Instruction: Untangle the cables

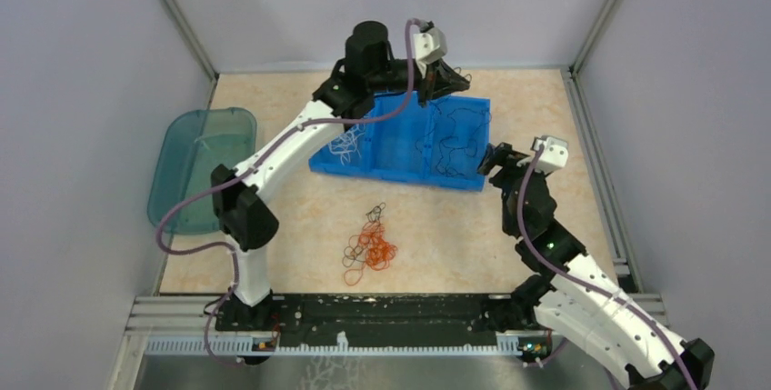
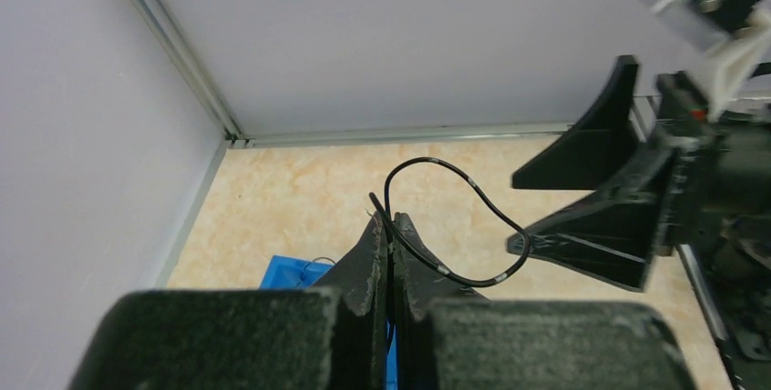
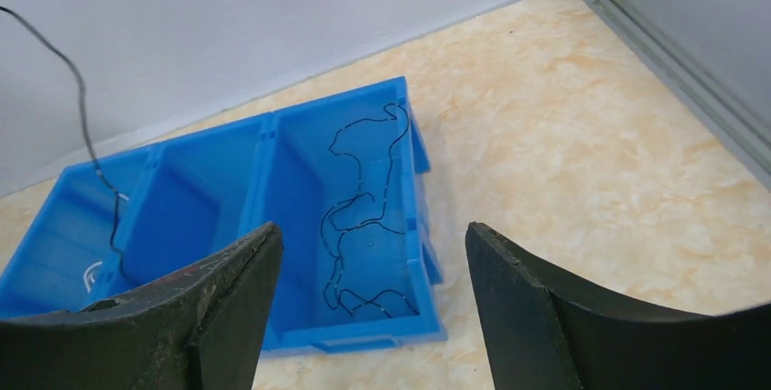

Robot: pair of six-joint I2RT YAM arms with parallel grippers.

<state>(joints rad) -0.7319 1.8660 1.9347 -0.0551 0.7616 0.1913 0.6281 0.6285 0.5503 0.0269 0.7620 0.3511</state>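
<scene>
My left gripper [image 2: 391, 224] is shut on a thin black cable [image 2: 473, 192] that loops out to the right of its tips. In the top view this gripper [image 1: 452, 78] hangs over the back right of the blue bin [image 1: 377, 170]. The same strand shows hanging at the left of the right wrist view as the black cable [image 3: 80, 104]. My right gripper [image 3: 373, 231] is open and holds nothing. It hovers at the bin's right end [image 1: 489, 161]. Black cables [image 3: 362, 217] lie in the right compartment, white cables [image 1: 348, 143] in the left. A tangle of orange and black cables [image 1: 370, 249] lies on the table.
The blue bin [image 3: 273, 145] has three compartments and sits mid-table toward the back. A teal translucent tray [image 1: 200, 167] leans at the left wall. Metal frame rails [image 1: 595, 154] and grey walls close in the table.
</scene>
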